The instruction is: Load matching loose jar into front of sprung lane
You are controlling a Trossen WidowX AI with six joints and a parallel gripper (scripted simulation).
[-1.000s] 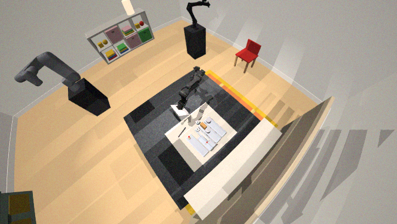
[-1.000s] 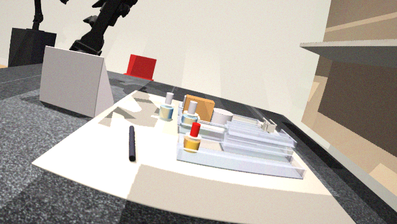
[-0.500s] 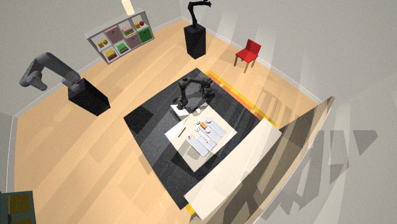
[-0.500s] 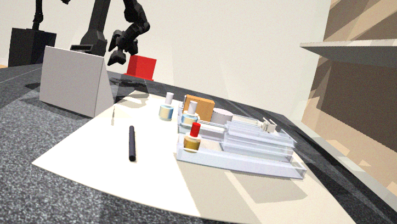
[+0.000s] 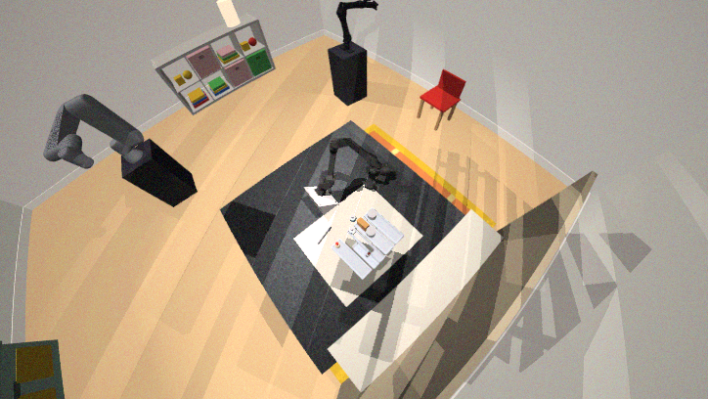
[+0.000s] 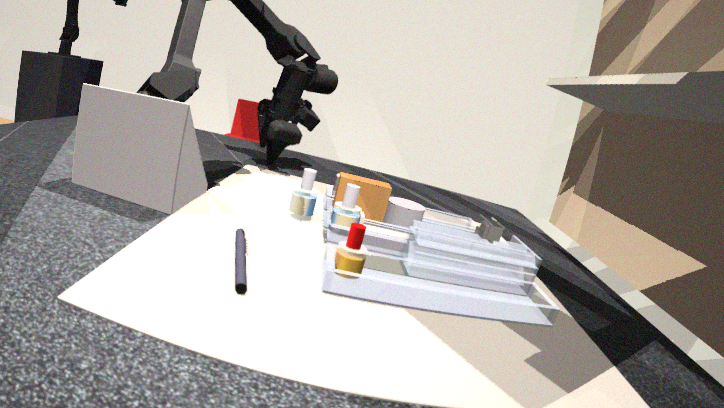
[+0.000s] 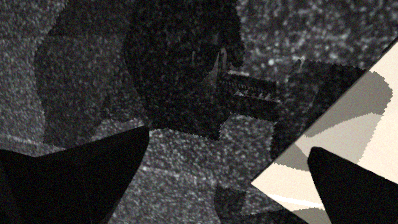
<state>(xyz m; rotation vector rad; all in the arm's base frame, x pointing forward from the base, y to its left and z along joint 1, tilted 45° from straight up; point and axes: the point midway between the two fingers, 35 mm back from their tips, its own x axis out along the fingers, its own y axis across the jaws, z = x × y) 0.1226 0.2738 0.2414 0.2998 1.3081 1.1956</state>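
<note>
The loose jar [image 5: 352,218] [image 6: 302,202] has a white cap and pale blue and yellow contents. It stands upright on the white mat, outside the lanes. A matching white-capped jar [image 5: 351,231] [image 6: 347,215] stands at the front end of a clear lane. A red-capped amber jar [image 5: 336,243] [image 6: 350,259] stands at the front of the nearest lane in the exterior view. The pusher plate cannot be made out clearly. My gripper [image 6: 272,158] [image 7: 228,144] is open and empty, pointing down beyond the mat's far corner, away from the jars. Wrist view shows dark table and a mat corner between its fingers.
An orange box [image 5: 363,224] [image 6: 363,196] and a pale cylinder [image 5: 370,231] [image 6: 405,211] stand beside the jar's lane; another pale cylinder [image 5: 372,213] is farther over. A dark pen [image 5: 324,235] [image 6: 240,261] lies on the mat. A white wedge [image 6: 129,146] stands near the arm base.
</note>
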